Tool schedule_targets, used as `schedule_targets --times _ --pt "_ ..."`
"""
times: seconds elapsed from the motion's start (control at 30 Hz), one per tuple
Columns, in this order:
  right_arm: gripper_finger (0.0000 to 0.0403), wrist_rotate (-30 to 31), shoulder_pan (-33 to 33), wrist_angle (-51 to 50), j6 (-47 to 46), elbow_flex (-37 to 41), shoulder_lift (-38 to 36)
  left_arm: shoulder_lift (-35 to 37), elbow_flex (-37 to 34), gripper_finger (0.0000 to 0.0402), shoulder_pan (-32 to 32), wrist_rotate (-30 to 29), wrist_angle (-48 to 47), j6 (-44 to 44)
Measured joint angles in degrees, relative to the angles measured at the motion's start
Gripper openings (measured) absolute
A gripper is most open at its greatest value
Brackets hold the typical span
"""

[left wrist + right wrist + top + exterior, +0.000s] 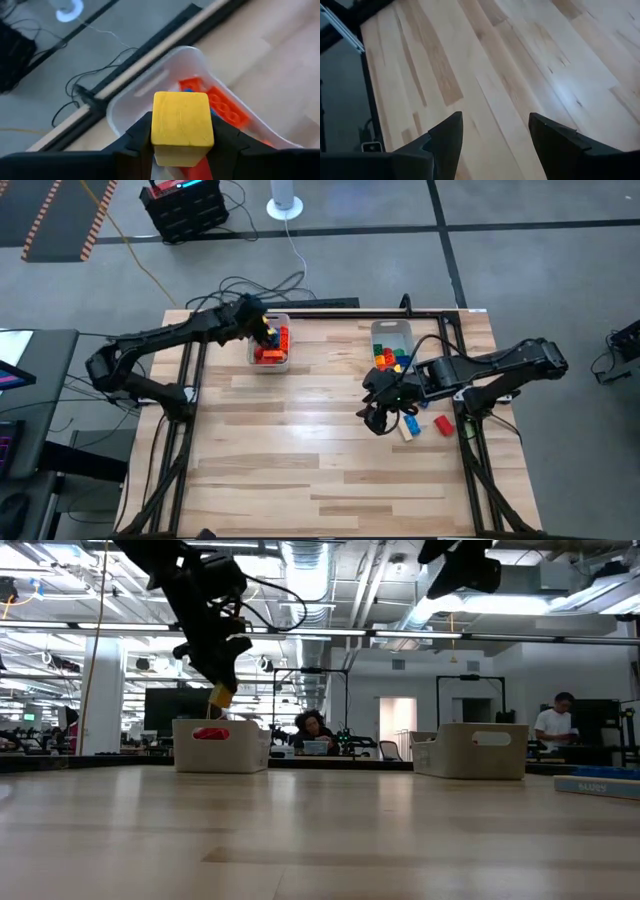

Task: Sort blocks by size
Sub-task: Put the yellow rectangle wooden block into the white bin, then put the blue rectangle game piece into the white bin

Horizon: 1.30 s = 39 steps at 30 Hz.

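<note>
A: What do you have in front of you, starting with the biggest thing?

B: You have the wooden desk [300,470], mostly bare boards. Both arms reach in over it, the left arm [160,340] from the left side and the right arm [500,365] from the right.

A: And the bins?

B: You have two clear bins at the far edge. The left bin [283,365] holds red and orange blocks [270,354]. The right bin [390,330] holds a mixed heap of blocks [388,359] in red, orange, yellow, blue and green.

A: Where is your left tool?

B: Your left tool [182,150] hangs above the left bin, its fingers clamped on a yellow block [182,125] (the low view shows that block just above the bin's rim, clear of it). Below it in the bin you can see orange bricks.

A: And the right tool?

B: Your right tool [495,145] hangs high over the desk, near the right bin on its near side. Its fingers stand apart with only bare wood between them.

A: Any loose pieces?

B: Yes, beside the right tool, on the desk: a blue block [411,422], a red block [444,424] and a pale block [406,433], close together near the right edge.
</note>
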<state>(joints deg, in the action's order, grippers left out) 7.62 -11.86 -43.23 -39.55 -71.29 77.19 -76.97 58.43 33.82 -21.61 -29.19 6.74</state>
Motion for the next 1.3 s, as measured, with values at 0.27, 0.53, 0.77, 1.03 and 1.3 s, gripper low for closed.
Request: schedule_targets --times 0.27,0.53,0.77,1.03,1.3 --pt "0.0255 0.0 -0.2 2.4 -0.1 0.0 0.0 -3.3 0.0 0.0183 3.0 1.4 1.8 3.2" --pt "0.0255 -0.2 -0.3 -6.1 -5.1 0.0 0.0 -3.7 0.7 0.0316 3.0 4.4 0.0 4.6" --pt "0.0255 -3.7 0.2 -19.7 -16.2 1.4 0.0 -3.6 6.5 0.0319 1.4 10.3 -3.2 5.9" --pt "0.0255 -11.8 1.4 -22.1 -22.9 10.9 0.0 -3.6 8.2 0.0312 -6.9 17.0 -2.8 10.7" --pt "0.0255 -15.1 5.1 -23.8 -25.6 20.1 0.0 -3.3 8.2 0.0312 -14.8 17.0 -2.8 14.1"
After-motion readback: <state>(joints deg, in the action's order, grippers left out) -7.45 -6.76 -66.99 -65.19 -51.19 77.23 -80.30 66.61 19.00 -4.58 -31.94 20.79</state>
